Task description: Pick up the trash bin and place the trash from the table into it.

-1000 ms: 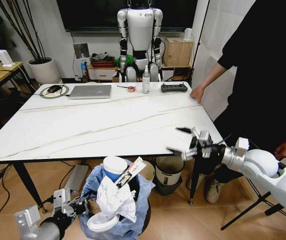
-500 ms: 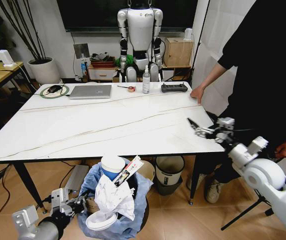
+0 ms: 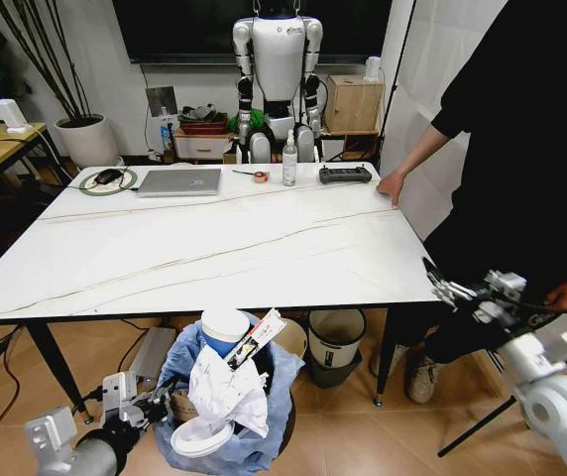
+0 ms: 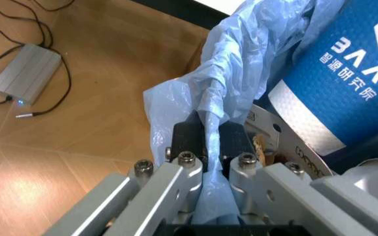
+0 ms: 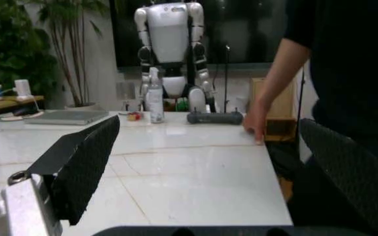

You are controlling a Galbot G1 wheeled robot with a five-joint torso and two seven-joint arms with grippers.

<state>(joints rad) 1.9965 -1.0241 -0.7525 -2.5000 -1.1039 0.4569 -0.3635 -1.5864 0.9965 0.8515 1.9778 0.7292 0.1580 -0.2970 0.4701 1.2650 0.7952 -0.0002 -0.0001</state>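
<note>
White counter (image 3: 214, 248) lies bare near the right gripper (image 3: 440, 288), which has withdrawn past its corner, jaws wide. Left gripper (image 4: 208, 147) stays clamped on the trash bin (image 3: 226, 416) bag.

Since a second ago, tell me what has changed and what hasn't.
The right claw, open and empty, has pulled back from over the table's near right corner, swinging rightward past its edge to hang beside it. The left claw stays shut on the bag at the bin's rim, low under the table's front edge. The bin, its trash and the person's hand on the far edge have not moved.
</note>
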